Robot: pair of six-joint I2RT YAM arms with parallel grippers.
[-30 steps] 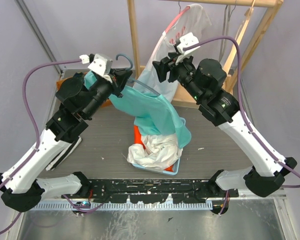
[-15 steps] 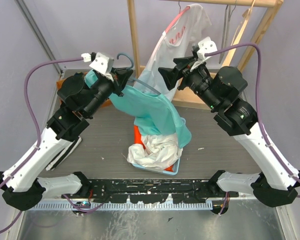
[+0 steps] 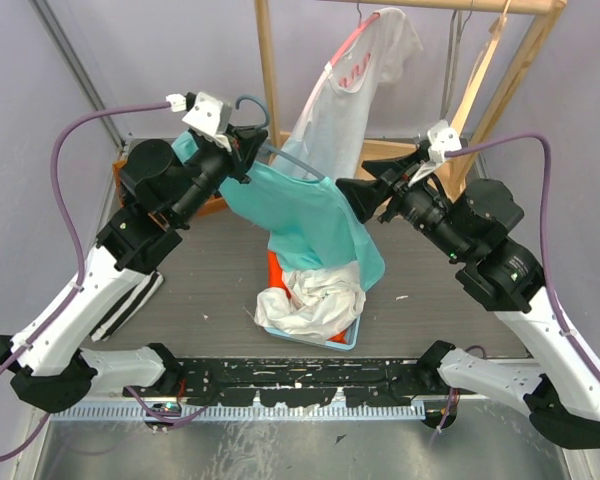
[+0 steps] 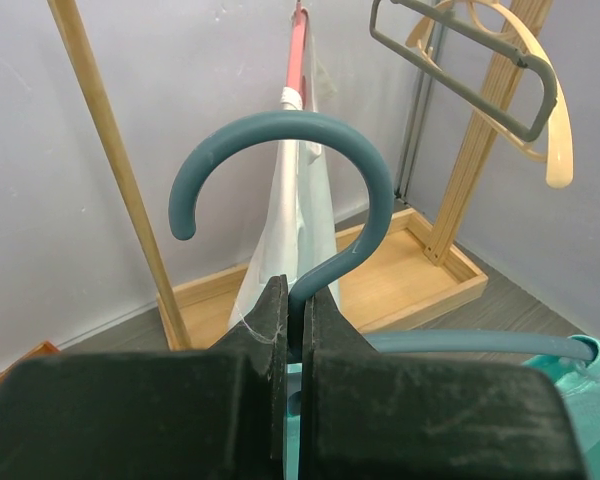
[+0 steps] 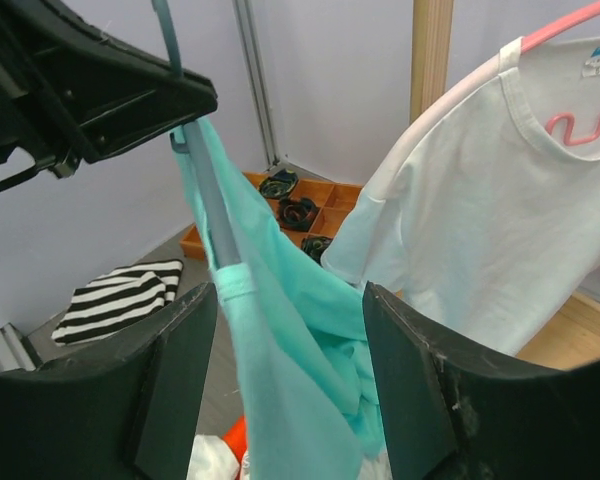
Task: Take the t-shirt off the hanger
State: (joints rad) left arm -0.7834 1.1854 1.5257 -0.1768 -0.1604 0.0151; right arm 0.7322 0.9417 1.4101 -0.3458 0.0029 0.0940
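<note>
L: my left gripper [image 4: 295, 310] clamps hanger [image 4: 280, 122] neck | R: my right gripper [image 5: 288, 300] gapes, near teal t-shirt [image 3: 310, 215] | grey table [image 3: 210, 280]: blue bin [image 3: 342, 343], striped cloth [image 3: 130, 305] | lilac walls [image 3: 160, 50], wooden rack [image 3: 266, 60] behind

Right pincer [image 3: 352, 198] lower, nearer t-shirt [image 3: 305, 215]

Two arms [image 3: 90, 290] [image 3: 540, 310], two hung t-shirts [image 3: 310, 220] [image 3: 340, 120]

The right gripper's [image 5: 288, 325] black fingers [image 5: 175, 380] stand apart, framing a teal cotton t-shirt [image 5: 305, 400] that hangs from a grey-blue plastic hanger [image 5: 212, 215]. The black left gripper [image 5: 175, 95] clamps that hanger. Behind them, a white t-shirt [image 5: 480, 230] hangs on a pink hanger [image 5: 570, 25]. A black-and-white striped cloth [image 5: 120, 295] lies on the grey worktop [image 5: 175, 245].
</note>
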